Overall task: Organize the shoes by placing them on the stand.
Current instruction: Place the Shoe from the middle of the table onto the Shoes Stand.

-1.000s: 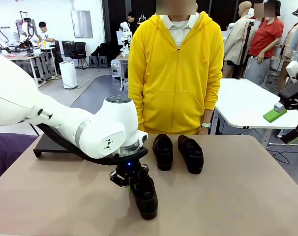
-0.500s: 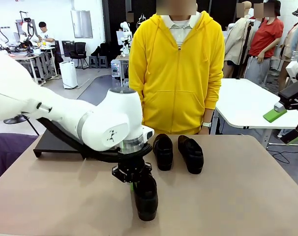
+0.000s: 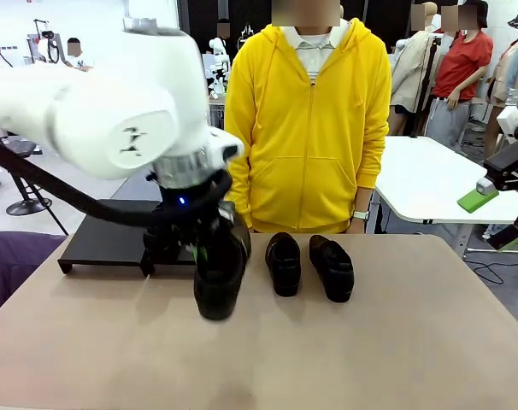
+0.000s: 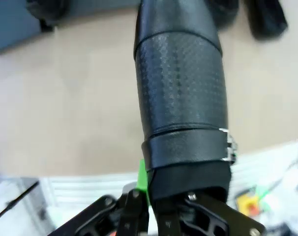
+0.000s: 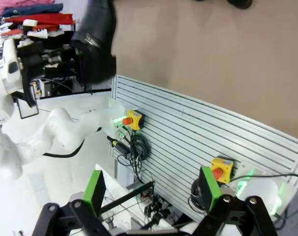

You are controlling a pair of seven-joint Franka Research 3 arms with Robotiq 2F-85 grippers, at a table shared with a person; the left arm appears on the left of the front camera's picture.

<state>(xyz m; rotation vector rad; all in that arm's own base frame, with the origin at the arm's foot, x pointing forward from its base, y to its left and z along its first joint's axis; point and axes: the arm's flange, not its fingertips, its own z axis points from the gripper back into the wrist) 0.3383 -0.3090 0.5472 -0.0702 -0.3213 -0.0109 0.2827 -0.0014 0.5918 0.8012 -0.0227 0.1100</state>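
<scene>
Front view: the left arm comes across the middle. The left gripper (image 3: 204, 249) points down, its jaws pinched on the heel rim of one black shoe (image 3: 218, 286). This held shoe hangs heel-down just in front of the right end of the stand (image 3: 105, 242), a low black rack at the far left of the surface (image 3: 396, 342). From here I cannot tell if the heel touches the surface.

A second shoe (image 3: 284, 263) and a third shoe (image 3: 332, 267) stand side by side on the surface to the right of the held shoe. They are apart from it and apart from the stand. Just behind them, at the far edge, stands a person in a yellow hoodie (image 3: 306, 128). The right gripper (image 3: 491, 220) sits at the picture's right edge, well apart from all the shoes.

Left wrist view: the left gripper (image 4: 148, 186) has its jaws pressed together on the shoe's collar, with one green pad (image 4: 142, 179) against the outside. The held shoe (image 4: 181, 88) stretches away from the camera over the tan surface.

Right wrist view: the right gripper (image 5: 151, 191) has its jaws spread wide. The held shoe (image 5: 97, 44) shows dark at the upper left.
</scene>
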